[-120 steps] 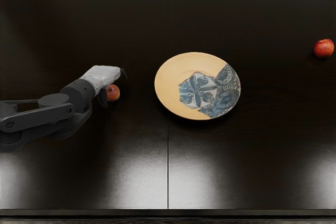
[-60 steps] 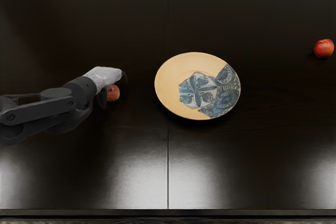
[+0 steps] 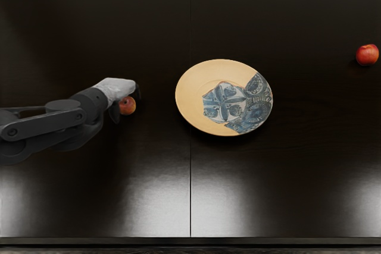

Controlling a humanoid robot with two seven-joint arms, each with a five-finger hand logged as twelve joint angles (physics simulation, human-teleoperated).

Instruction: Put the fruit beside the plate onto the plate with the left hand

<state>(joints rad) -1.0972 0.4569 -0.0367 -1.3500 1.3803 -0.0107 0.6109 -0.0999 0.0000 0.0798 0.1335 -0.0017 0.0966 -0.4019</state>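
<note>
Left arm [image 3: 41, 126] cut at edge, small fruit [image 3: 128, 106] partly behind left hand [image 3: 117, 89]

The table [image 3: 286, 176] is dark and glossy, with soft pale reflections along the lower frame. The plate [image 3: 199, 82] looks like smooth ceramic, glazed tan with a blue-and-white painted patch. The left hand [image 3: 117, 88] has a pale matt covering, and its arm [image 3: 41, 126] is dull dark grey. The small red fruit [image 3: 127, 106] left of centre and the apple [image 3: 367, 55] at upper right look smooth-skinned.

left hand [image 3: 117, 89] lowered slightly, now closer over small fruit [image 3: 127, 106]
</note>
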